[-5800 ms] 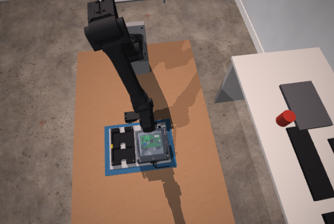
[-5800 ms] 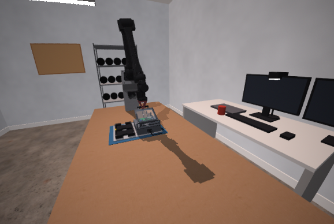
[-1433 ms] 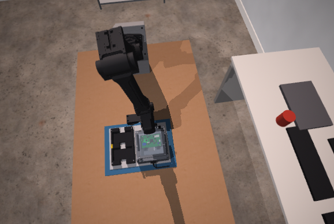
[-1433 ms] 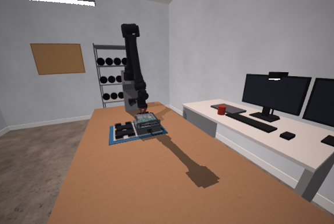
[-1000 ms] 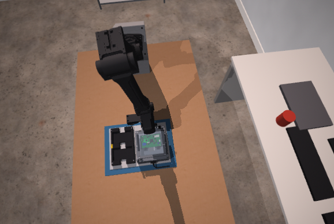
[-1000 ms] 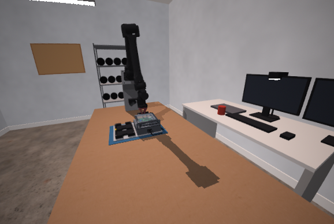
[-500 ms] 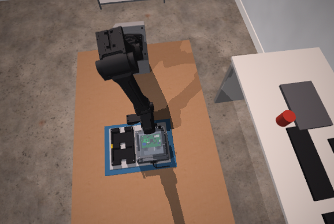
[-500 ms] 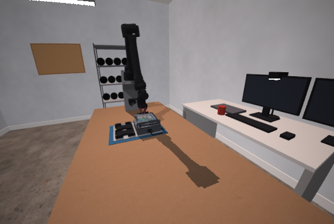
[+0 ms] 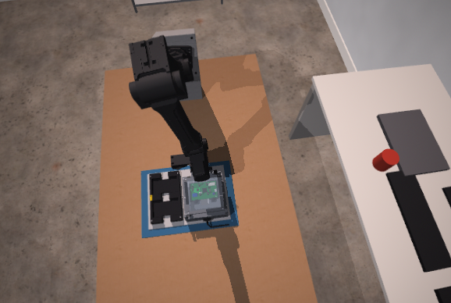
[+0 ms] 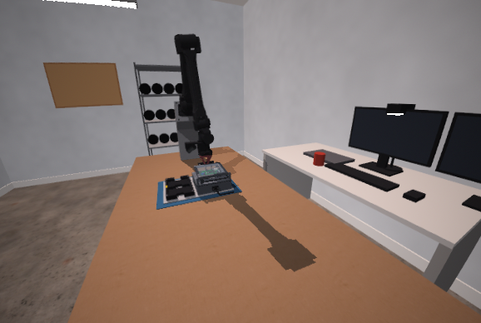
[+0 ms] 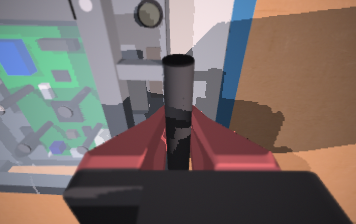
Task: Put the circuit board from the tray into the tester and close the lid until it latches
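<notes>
Tray (image 9: pixel 165 197): black, two pockets, both showing no board; sits on the left half of the blue mat (image 9: pixel 147 230).
Tester (image 9: pixel 207 195): just right of the tray, on the same mat, on the brown surface (image 9: pixel 147 117).
Circuit board (image 9: pixel 204 190): green, face up, inside the tester, seen through the clear lid (image 9: pixel 218 203), which lies down over it.
Lid handle (image 11: pixel 178 107): dark cylindrical bar at the lid's far edge, standing between the red fingers in the wrist view.
Hand (image 11: pixel 178 145): clamped on the lid handle, one finger touching each side.
Arm (image 9: pixel 179 121): reaches from its grey base (image 9: pixel 192 51) down to the tester's far edge.
Latch hook: cannot tell whether engaged.
Desk (image 9: pixel 358 129): well to the right; carries a red cup (image 9: pixel 385 160).
</notes>
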### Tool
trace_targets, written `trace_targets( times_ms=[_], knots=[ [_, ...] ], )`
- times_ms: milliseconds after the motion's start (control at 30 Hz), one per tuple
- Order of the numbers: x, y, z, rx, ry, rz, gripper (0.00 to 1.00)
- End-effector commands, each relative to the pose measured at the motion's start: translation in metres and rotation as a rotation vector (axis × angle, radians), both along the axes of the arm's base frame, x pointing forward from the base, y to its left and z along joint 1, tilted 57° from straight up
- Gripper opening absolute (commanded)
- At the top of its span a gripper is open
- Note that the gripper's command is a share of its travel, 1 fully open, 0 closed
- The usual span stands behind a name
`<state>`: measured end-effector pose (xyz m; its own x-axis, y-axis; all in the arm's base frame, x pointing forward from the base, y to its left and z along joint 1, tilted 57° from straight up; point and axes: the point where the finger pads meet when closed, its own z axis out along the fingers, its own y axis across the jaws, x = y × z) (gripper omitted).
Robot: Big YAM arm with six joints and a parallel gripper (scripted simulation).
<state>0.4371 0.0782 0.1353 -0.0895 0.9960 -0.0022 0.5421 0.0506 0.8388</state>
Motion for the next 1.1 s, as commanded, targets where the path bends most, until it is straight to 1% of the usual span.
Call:
trace_targets(
  times_ms=[0,1067],
  knots=[
    [0.0066,-0.0065,-0.0032,-0.015,0.004,-0.006,0.00],
    [0.0097,-0.0062,-0.0041,-0.014,-0.001,-0.006,0.00]
  ],
)
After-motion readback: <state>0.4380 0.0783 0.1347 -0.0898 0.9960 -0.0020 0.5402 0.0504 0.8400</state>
